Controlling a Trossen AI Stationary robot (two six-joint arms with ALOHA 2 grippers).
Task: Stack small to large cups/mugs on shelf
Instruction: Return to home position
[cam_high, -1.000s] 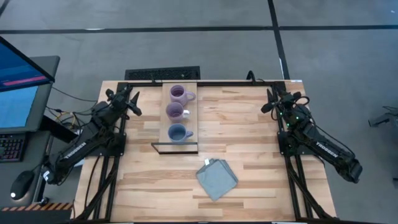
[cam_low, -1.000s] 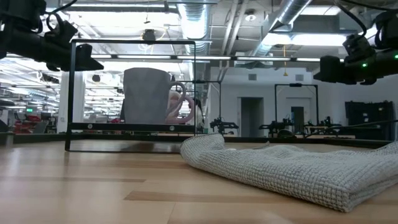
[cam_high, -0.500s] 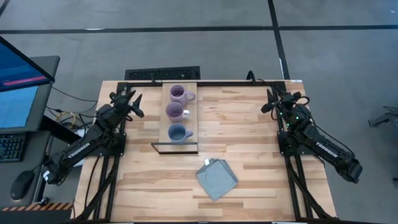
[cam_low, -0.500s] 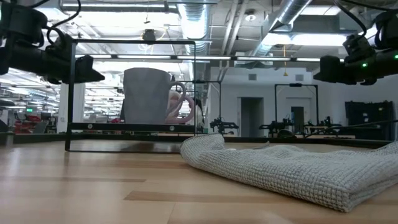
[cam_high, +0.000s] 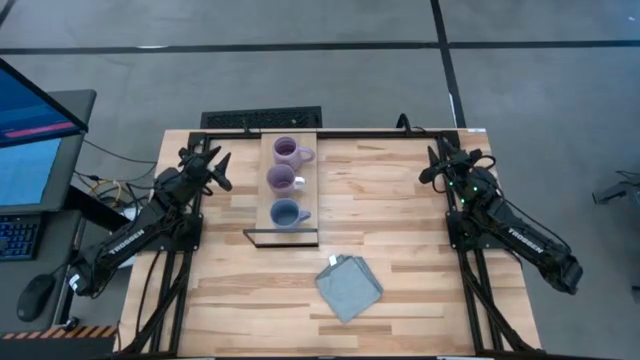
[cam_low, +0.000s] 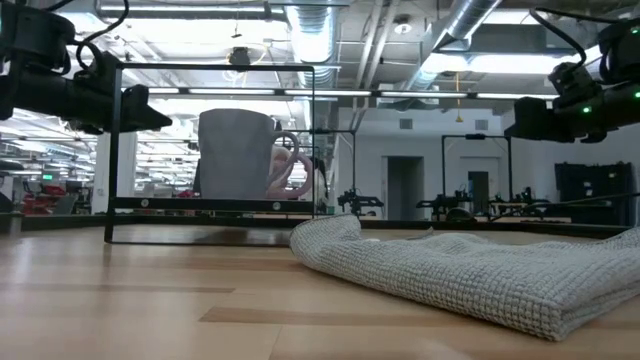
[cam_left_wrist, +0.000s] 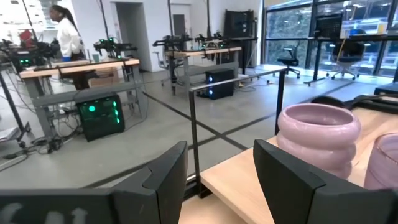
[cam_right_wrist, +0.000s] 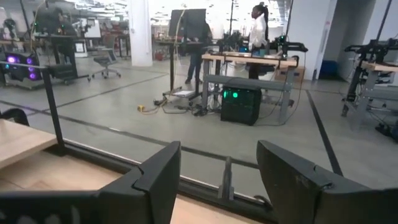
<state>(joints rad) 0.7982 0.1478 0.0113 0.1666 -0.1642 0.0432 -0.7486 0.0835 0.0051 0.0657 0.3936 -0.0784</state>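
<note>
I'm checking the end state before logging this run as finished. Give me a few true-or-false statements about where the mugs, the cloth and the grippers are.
1. The blue mug and the two purple mugs stand in one row on the shelf. True.
2. The cloth lies on the tabletop, off the shelf. True.
3. The blue mug is the one farthest from the cloth. False: it is the nearest; the purple mugs stand beyond it.
4. The left gripper is shut on a purple mug. False: it is open and empty, beside the shelf.
5. The right gripper is open and holds nothing. True.
</note>
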